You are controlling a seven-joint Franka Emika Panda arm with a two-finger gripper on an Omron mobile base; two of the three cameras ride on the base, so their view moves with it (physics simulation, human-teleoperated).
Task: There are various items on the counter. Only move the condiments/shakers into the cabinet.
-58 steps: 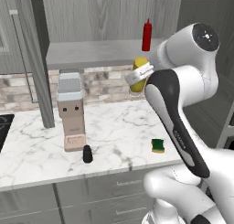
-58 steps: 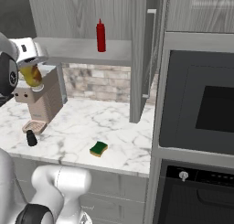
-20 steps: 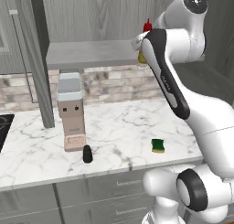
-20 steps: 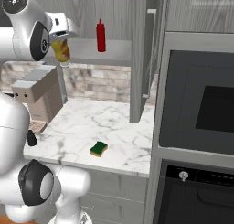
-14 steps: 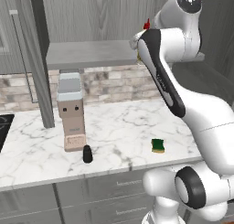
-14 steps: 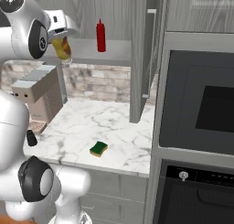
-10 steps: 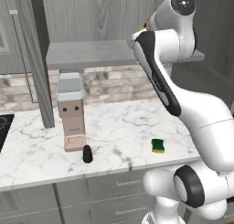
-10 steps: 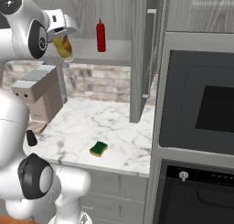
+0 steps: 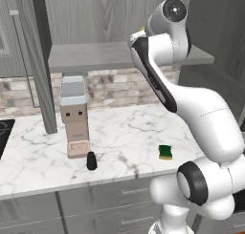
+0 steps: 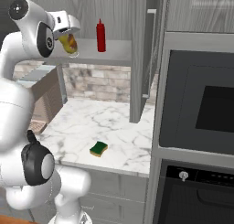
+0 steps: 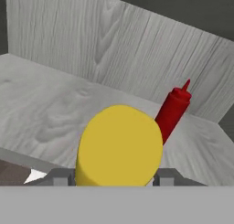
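Observation:
My gripper (image 10: 68,34) is shut on the yellow bottle (image 10: 70,45), which it holds tilted at the front edge of the cabinet's light-grey shelf board (image 10: 109,54). In the hand view the yellow bottle (image 11: 119,145) sits between my fingertips (image 11: 61,176), with the shelf stretching out beyond it. The red bottle (image 10: 101,35) stands upright on the shelf, a short way to the right of the yellow one; it shows as well in the hand view (image 11: 173,109). The short black shaker (image 9: 91,161) stands on the marble counter (image 9: 129,137), just in front of the appliance.
The tall beige-and-grey appliance (image 9: 74,116) stands on the counter's left half. The green-and-yellow sponge (image 9: 165,152) lies near the counter's front right. A grey upright cabinet panel (image 9: 40,70) rises at the left, and a wall oven (image 10: 201,99) flanks the counter at the right.
The arm has carried the yellow bottle a little up and in toward the shelf edge, closer to the red bottle. The things on the counter have not moved.

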